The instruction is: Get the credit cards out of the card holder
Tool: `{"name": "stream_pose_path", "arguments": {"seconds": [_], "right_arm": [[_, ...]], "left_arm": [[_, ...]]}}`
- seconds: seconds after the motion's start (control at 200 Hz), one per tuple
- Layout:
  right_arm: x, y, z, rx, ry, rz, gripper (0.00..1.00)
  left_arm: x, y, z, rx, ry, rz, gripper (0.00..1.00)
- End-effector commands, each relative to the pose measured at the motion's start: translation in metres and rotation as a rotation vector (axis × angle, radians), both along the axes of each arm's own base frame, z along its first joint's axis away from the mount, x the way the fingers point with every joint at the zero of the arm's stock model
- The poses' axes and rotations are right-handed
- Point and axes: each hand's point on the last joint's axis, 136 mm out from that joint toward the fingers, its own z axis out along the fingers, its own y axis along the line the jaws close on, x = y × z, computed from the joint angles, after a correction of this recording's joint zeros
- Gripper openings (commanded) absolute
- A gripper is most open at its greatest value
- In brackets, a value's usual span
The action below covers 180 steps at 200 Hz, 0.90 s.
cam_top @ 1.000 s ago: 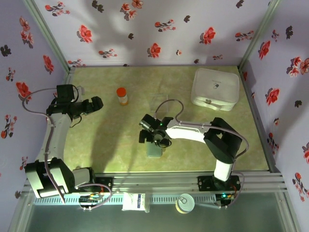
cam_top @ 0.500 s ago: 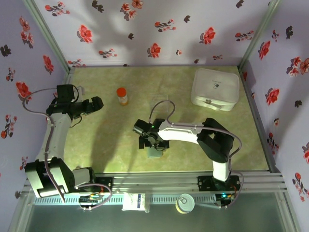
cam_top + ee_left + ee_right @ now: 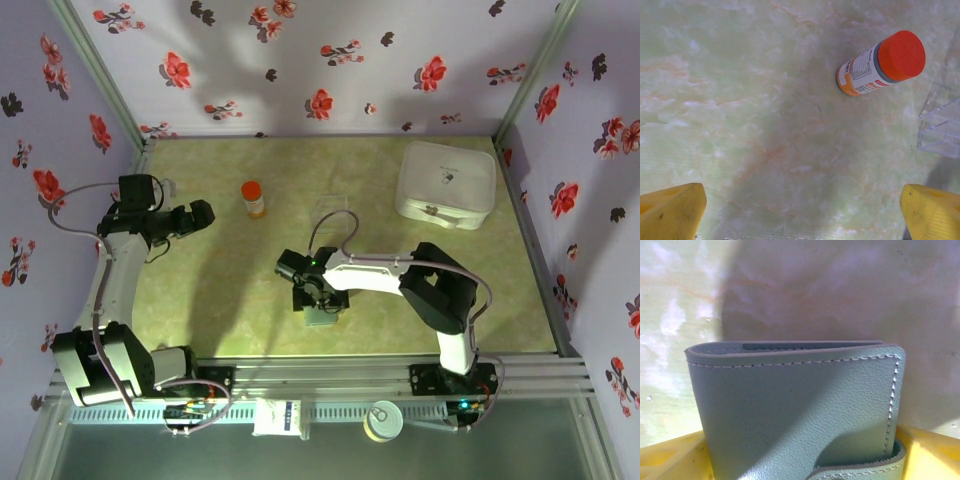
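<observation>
Our left claw hangs spread; the dull grey stitched folding card holder sits between the fingers of our right claw; pinching or not, we cannot tell.

Fine print on the orange-capped bottle label, too small to read

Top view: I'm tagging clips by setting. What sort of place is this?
Probably a robot test booth: flowered walls close in a marbled table, and the left arm and right arm are bolted to a metal rail.
</observation>
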Motion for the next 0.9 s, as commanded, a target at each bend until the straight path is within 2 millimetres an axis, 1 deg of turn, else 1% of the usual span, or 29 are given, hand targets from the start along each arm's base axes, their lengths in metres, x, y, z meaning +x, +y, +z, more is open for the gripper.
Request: {"name": "stream_pose_path", "arguments": {"seconds": [0.0,0.06,0.17,0.315,0.395,0.655,0.795,0.895], "right_arm": [[-0.003,-0.005,0.0,-0.039,0.01,0.022,0.81],[-0.002,-0.005,0.003,-0.037,0.004,0.024,0.78],[0.003,-0.005,0.011,-0.035,-0.01,0.028,0.76],[0.015,-0.003,0.022,-0.023,-0.021,0.032,0.76],[0.025,-0.003,0.026,-0.021,-0.023,0.031,0.76],[0.057,0.002,0.027,-0.014,-0.003,0.038,0.75],[0.076,0.004,0.021,-0.011,0.011,0.037,0.75],[0.087,0.006,0.016,-0.012,0.015,0.039,0.75]], "left_arm": [[-0.003,-0.005,-0.002,-0.026,0.023,-0.007,1.0],[-0.003,-0.005,-0.002,-0.025,0.022,-0.007,1.0],[-0.003,-0.005,-0.003,-0.027,0.026,-0.007,1.0],[-0.003,-0.005,-0.004,-0.029,0.031,-0.008,1.0],[-0.003,-0.005,-0.006,-0.029,0.036,-0.011,1.0],[-0.003,-0.006,-0.008,-0.027,0.038,-0.015,1.0],[-0.004,-0.006,-0.009,-0.03,0.046,-0.015,0.99],[-0.004,-0.011,-0.007,-0.065,0.048,-0.016,0.99]]}}
